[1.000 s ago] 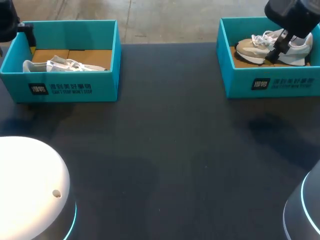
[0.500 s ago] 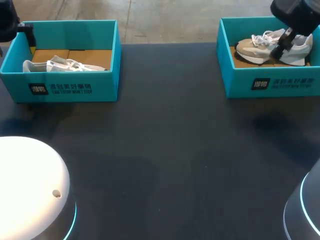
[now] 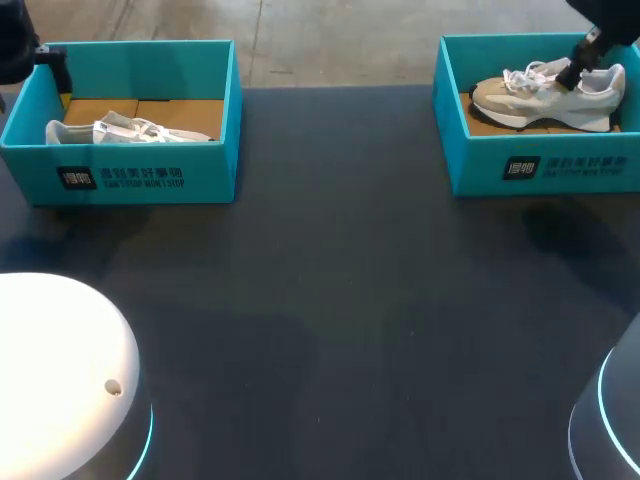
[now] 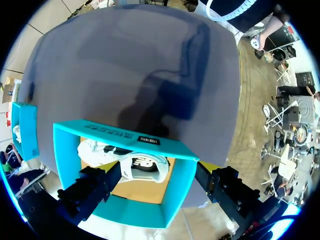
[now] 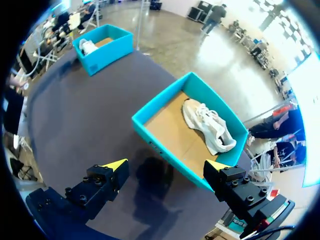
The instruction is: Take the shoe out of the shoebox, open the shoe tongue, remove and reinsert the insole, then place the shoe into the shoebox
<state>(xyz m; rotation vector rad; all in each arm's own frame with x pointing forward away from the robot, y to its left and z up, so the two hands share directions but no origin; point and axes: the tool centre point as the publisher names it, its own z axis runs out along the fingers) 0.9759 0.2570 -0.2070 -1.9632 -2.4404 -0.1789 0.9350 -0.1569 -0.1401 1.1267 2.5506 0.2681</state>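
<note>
Dark table, left shoebox far left with a white shoe in it, right shoebox far right with a beige shoe. Both the left gripper and right gripper are spread wide.

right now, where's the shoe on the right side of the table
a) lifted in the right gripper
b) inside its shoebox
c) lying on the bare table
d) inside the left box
b: the shoe lies inside the right shoebox, and the right gripper is open with nothing between its fingers.
</note>
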